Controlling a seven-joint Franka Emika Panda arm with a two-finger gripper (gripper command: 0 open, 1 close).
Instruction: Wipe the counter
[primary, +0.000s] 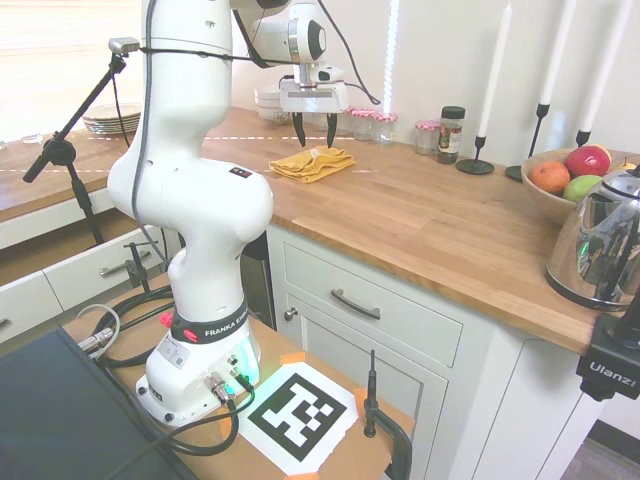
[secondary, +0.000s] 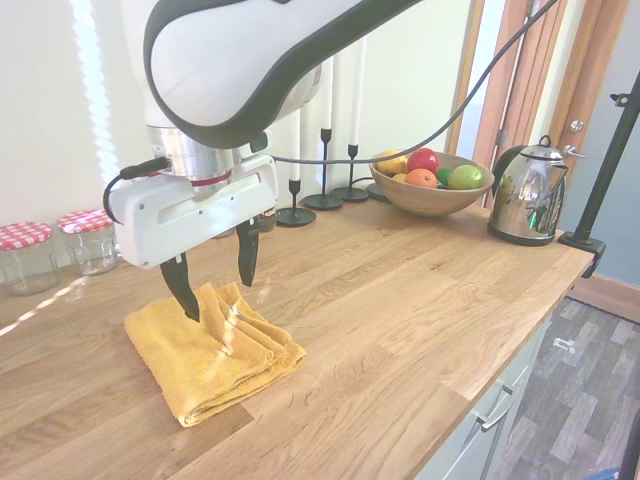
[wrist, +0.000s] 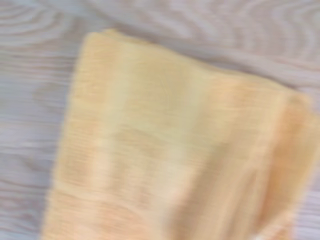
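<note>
Yellow folded cloth (secondary: 212, 352) lies on the bench (secondary: 400, 300); our pincer (secondary: 215, 277) hangs released just above it, so we judge gripping it comes next, before wiping.

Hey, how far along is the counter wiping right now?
Barely started. The yellow cloth lies folded on the counter, not yet gripped. In hand: the gripper is open, its fingers low over the cloth's upper edge, apparently about to grasp it. Left: close on the cloth and sweep it over the wood. No wiped area can be made out.
</note>
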